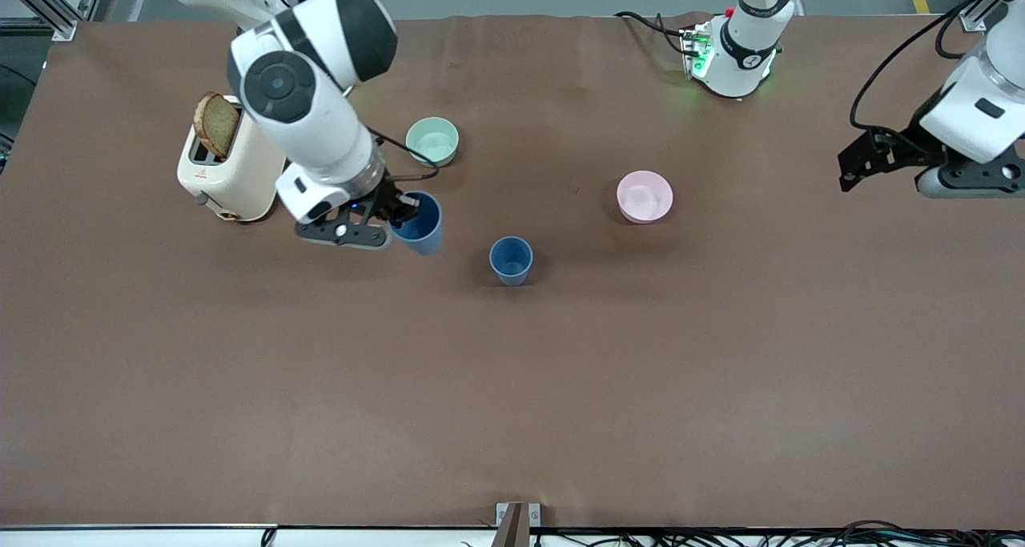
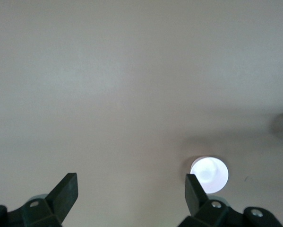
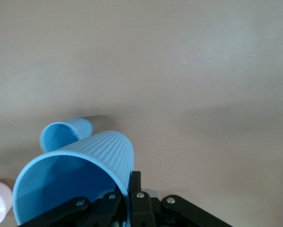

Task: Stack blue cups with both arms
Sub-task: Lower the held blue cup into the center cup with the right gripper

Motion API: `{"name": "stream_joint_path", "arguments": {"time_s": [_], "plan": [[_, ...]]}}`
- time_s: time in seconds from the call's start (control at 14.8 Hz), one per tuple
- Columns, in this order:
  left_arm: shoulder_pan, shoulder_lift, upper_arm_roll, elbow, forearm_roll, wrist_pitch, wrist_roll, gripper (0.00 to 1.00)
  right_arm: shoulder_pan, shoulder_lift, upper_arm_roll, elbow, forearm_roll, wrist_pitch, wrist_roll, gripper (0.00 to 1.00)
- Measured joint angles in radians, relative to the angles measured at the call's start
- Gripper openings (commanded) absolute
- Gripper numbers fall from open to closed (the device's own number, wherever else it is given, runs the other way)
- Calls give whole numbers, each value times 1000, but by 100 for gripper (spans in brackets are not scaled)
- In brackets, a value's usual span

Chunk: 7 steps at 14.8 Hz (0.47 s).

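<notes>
My right gripper is shut on the rim of one blue cup and holds it above the table, between the pale green bowl and the second cup. In the right wrist view the held cup fills the lower part, its wall pinched between the fingers. The second blue cup stands upright on the table near the middle; it also shows in the right wrist view. My left gripper is open and empty, waiting over the left arm's end of the table; its fingers show spread wide.
A pale green bowl and a pink bowl sit farther from the front camera than the standing cup. A cream toaster with a bread slice stands at the right arm's end. The pink bowl also shows in the left wrist view.
</notes>
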Motion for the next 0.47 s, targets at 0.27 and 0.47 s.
{"name": "stream_joint_path", "arguments": {"time_s": [0.27,0.47], "plan": [[-4,-6,-5,-18,-5,0,0,100,55,56,-1,6,59,82,0,1],[-2,-6,-4,-19,-42,0,0,100,94,107,-1,21,59,103,17,2]]}}
